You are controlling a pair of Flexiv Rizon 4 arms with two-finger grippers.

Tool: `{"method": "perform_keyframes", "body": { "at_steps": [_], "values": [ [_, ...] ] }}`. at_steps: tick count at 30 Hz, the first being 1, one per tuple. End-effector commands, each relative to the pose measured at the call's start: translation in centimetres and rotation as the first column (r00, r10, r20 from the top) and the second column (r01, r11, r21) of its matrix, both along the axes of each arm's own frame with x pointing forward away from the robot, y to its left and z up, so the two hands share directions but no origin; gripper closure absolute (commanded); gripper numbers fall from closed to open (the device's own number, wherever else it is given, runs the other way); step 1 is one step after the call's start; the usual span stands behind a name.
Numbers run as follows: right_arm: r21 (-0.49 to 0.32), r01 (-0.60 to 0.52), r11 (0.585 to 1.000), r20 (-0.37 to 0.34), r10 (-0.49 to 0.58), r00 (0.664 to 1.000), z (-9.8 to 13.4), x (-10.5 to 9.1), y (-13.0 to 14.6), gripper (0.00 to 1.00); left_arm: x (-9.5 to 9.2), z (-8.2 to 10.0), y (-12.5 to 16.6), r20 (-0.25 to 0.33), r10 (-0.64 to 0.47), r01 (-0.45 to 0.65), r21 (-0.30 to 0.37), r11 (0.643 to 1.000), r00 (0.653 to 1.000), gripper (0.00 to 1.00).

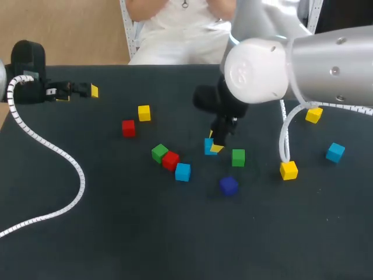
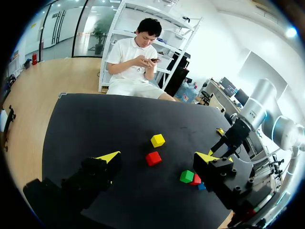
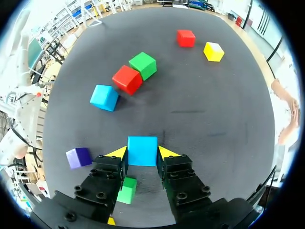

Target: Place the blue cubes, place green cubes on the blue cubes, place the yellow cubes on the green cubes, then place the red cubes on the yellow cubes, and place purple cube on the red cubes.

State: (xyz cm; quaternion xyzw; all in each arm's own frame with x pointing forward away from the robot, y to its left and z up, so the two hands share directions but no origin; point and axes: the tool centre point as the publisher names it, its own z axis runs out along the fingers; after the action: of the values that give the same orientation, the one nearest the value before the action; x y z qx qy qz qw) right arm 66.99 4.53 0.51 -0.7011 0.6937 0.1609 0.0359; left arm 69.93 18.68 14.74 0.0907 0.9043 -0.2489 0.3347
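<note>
My right gripper (image 1: 214, 146) (image 3: 142, 152) is shut on a blue cube (image 1: 208, 146) (image 3: 142, 150) near the table's middle; I cannot tell whether the cube touches the cloth. A green cube (image 1: 238, 157) (image 3: 127, 189) and the purple cube (image 1: 228, 185) (image 3: 78, 157) lie close beside it. Further left, another blue cube (image 1: 183, 171) (image 3: 104, 97), a red cube (image 1: 170, 160) (image 3: 127, 79) and a green cube (image 1: 159, 152) (image 3: 143, 65) lie in a row. My left gripper (image 1: 78, 93) (image 2: 157, 157) stands open and empty at the far left.
A red cube (image 1: 128, 128) (image 2: 153, 158) and a yellow cube (image 1: 144, 112) (image 2: 157, 140) lie left of centre, ahead of my left gripper. On the right lie a yellow cube (image 1: 288, 170), a blue cube (image 1: 335, 151) and another yellow cube (image 1: 313, 114). A white cable (image 1: 52, 151) trails across the left.
</note>
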Motion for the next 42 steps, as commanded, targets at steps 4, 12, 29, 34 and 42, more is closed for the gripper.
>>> {"method": "perform_keyframes", "body": {
  "at_steps": [4,12,29,34,42],
  "values": [
    [0.002,0.0,1.0,0.005,0.0,1.0,-0.3,2.0,0.3,0.99,0.0,0.2,-0.2,-0.007,0.005,-0.005,0.008,1.0,1.0,0.0],
    [-0.008,-0.017,1.0,0.036,0.018,0.999,-0.1,3.3,0.5,0.98,0.0,0.2,-0.2,-0.007,0.005,-0.005,0.008,1.0,1.0,0.0],
    [-0.018,-0.049,0.999,0.037,0.05,0.998,-1.5,3.8,0.1,1.0,0.0,0.2,-0.2,-0.007,0.005,-0.005,0.008,1.0,1.0,0.0],
    [-0.014,-0.058,0.998,0.042,0.059,0.997,-1.3,4.0,0.6,1.0,0.0,0.2,-0.2,-0.007,0.005,-0.005,0.008,1.0,1.0,0.0],
    [-0.019,-0.061,0.998,0.046,0.062,0.997,-1.4,4.2,0.9,1.0,0.0,0.2,-0.2,-0.007,0.005,-0.005,0.008,1.0,1.0,0.0]
  ]
}}
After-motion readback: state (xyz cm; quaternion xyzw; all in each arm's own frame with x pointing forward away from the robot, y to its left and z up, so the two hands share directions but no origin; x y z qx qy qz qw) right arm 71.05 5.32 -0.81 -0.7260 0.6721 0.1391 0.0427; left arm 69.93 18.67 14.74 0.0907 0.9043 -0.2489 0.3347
